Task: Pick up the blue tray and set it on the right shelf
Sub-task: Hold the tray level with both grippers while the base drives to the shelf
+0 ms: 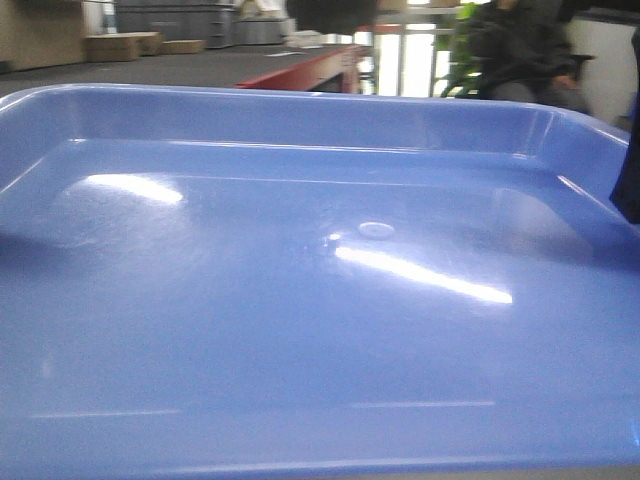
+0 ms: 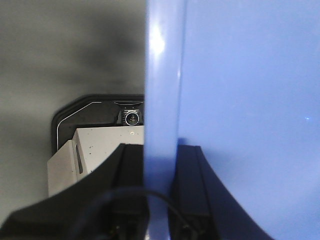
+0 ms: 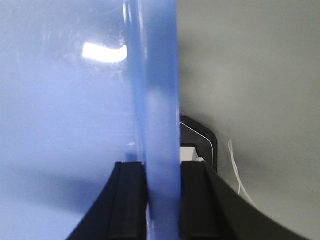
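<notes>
Step in hand, as judged: the grasp is made and the carry is under way; placement is not yet done. The blue tray (image 1: 320,300) fills nearly the whole front view, floor upward and empty, glossy with light streaks near centre. The left gripper (image 2: 160,165) is clamped on the tray's rolled rim, one black finger on either side of it at 6 o'clock in the left wrist view. The right gripper (image 3: 162,172) is likewise closed on the opposite rim at 6 o'clock in its own view. A dark shape (image 1: 628,170) at 3 o'clock in the front view may be the right arm; this cannot be confirmed. Beyond each rim lies only blurred grey floor (image 2: 60,50), with a pale housing bearing a small lens (image 2: 100,145) at 8 o'clock, so the tray appears to be held clear of any support. The right shelf is not in view in any picture. The next move therefore calls for both arms to travel together toward the robot's right, holding their spacing constant so that the rim neither flexes nor slips, keeping the tray level, and clearing the shelf's front edge before lowering. Room: a red-framed table (image 1: 300,68) with a dark top at 12 o'clock, cardboard boxes (image 1: 120,45) at 11 o'clock, grey crates (image 1: 175,20) beside them, and a seated person (image 1: 520,50) in dark clothing at 1 o'clock, near a green plant (image 1: 462,50).
</notes>
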Tool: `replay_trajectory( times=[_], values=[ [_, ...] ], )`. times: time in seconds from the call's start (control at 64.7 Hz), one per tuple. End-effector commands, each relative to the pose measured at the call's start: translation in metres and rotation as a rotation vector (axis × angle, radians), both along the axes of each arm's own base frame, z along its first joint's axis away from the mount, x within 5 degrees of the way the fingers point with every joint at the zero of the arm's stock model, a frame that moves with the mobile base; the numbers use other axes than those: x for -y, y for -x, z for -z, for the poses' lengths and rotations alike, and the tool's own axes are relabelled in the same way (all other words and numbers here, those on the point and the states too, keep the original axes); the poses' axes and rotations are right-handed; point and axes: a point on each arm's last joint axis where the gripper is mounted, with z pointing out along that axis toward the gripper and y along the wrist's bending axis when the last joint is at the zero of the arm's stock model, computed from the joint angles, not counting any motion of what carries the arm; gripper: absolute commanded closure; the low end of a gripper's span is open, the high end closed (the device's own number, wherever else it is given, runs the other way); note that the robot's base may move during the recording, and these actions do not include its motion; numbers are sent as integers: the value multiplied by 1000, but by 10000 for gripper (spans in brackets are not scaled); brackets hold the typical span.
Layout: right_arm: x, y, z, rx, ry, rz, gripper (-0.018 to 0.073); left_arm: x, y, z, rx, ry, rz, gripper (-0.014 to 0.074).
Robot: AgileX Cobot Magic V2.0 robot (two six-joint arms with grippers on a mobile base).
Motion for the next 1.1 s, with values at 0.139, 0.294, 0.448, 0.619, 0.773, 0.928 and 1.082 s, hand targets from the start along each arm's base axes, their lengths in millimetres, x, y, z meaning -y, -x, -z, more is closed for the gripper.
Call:
replay_trajectory(
  times=[0.139, 0.294, 0.448, 0.619, 0.773, 0.928, 1.082],
  values=[
    [5, -1, -13, 75, 5, 6, 418, -12, 3, -8, -15, -48, -17, 645],
    [5, -1, -13, 74, 6, 6, 418, -20, 0, -8, -31, -62, -55, 645],
    [5, -1, -13, 73, 6, 6, 418, -23, -1, -8, -27, -73, -67, 645],
    [5, -1, -13, 73, 6, 6, 418, -23, -1, -8, -27, -73, -67, 645],
    [5, -1, -13, 73, 6, 6, 418, -23, -2, -8, -22, -74, -68, 645],
    [5, -1, -13, 73, 6, 6, 418, -23, -2, -8, -22, -75, -68, 645],
    [5, -1, -13, 73, 6, 6, 418, -24, -1, -7, -31, -78, -66, 645]
  ],
)
